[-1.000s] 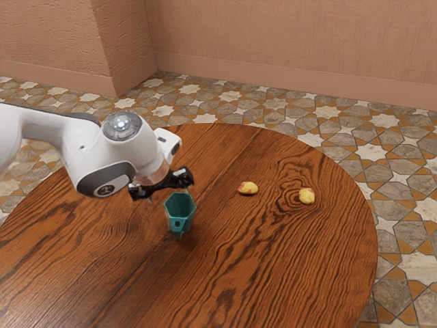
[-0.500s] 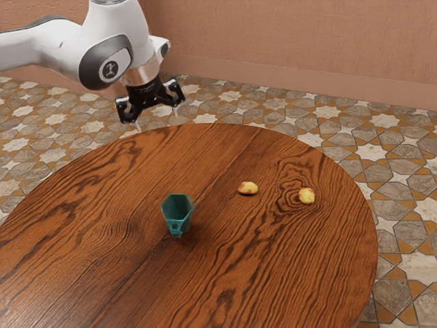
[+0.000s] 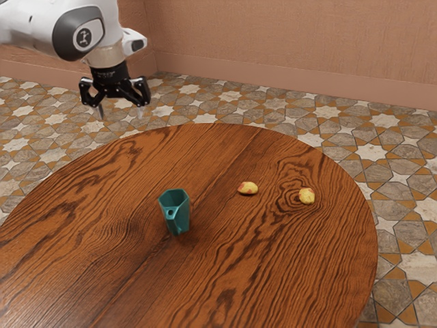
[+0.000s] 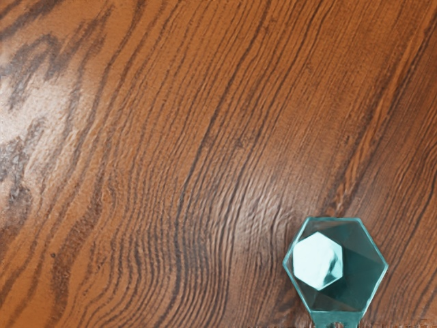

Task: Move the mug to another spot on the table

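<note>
The teal hexagonal mug (image 3: 175, 211) stands upright on the round wooden table (image 3: 102, 260), a little toward the exterior view's left of the table's middle, its handle facing the front. From the wrist view I look straight down into the mug (image 4: 335, 270), its pale bottom showing. My black gripper (image 3: 115, 107) hangs high above the table's far left edge, well away from the mug, open with nothing between its fingers.
Two small yellow-red fruits lie on the table toward the exterior view's right: one (image 3: 248, 188) near the middle, another (image 3: 306, 196) further right. Patterned floor tiles surround the table, with a pink wall behind.
My gripper let go of the mug, then rose and pulled back toward the exterior view's upper left. The mug stays standing on the table, slightly turned.
</note>
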Robot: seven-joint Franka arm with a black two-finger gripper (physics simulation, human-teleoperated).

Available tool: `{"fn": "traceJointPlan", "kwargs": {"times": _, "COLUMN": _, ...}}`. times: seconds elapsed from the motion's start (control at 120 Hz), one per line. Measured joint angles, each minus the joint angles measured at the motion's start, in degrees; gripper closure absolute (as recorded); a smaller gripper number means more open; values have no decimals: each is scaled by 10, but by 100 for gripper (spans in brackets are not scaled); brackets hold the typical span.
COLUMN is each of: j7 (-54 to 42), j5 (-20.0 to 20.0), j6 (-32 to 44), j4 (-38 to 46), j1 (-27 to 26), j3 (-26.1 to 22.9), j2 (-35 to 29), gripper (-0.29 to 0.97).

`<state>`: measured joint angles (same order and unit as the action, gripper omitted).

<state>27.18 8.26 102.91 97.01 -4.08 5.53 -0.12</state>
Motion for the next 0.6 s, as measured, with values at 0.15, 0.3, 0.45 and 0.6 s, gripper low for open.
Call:
{"fn": "traceJointPlan", "kwargs": {"times": 0.15, "j7": -62, "j5": 4, "j6": -11, "j4": -1, "j1": 21, "j3": -1, "j2": 0, "gripper": 0}}
{"fn": "traceJointPlan", "kwargs": {"times": 0.3, "j7": -110, "j5": 4, "j6": -17, "j4": -1, "j1": 40, "j3": -1, "j2": 1, "gripper": 0}}
{"fn": "traceJointPlan", "kwargs": {"times": 0.45, "j7": -147, "j5": 4, "j6": -16, "j4": 4, "j1": 60, "j3": -2, "j2": -1, "gripper": 0}}
{"fn": "traceJointPlan", "kwargs": {"times": 0.6, "j7": -175, "j5": 3, "j6": -13, "j4": 14, "j1": 78, "j3": -3, "j2": -6, "gripper": 0}}
